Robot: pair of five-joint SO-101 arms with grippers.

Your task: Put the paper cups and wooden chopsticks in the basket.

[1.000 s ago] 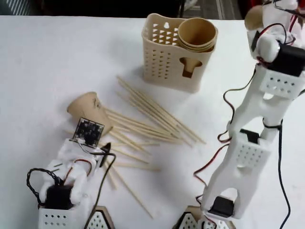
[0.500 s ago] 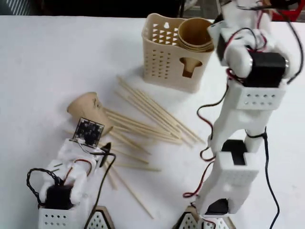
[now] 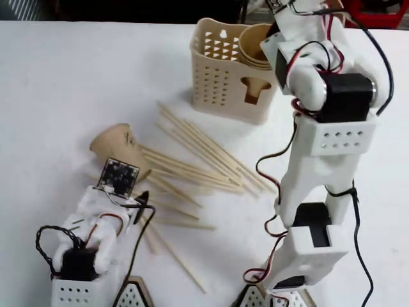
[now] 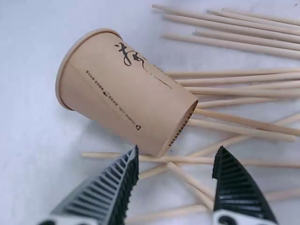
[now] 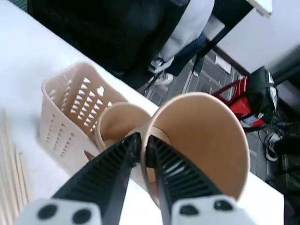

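The right gripper (image 5: 142,140) is pinching the rim of 1 paper cup (image 5: 206,140), hanging close by the basket (image 5: 65,108), where nested cups (image 5: 117,123) are sitting. The left gripper (image 4: 177,153) is gaping wide beside the fallen cup (image 4: 126,108), which is lying sideways and touching scattered chopsticks (image 4: 234,41) on the table (image 4: 28,154).

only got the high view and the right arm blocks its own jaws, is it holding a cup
observer: Yes. The right jaws are shut on the rim of a paper cup, one inside, one outside.
operator: is it in the basket yet
observer: Not seated. It is tilted, mouth open to the wrist camera, in front of the stacked cups in the basket.
operator: and the left jaws
observer: Open, tips just short of the base end of the lying cup, which rests partly on chopsticks.
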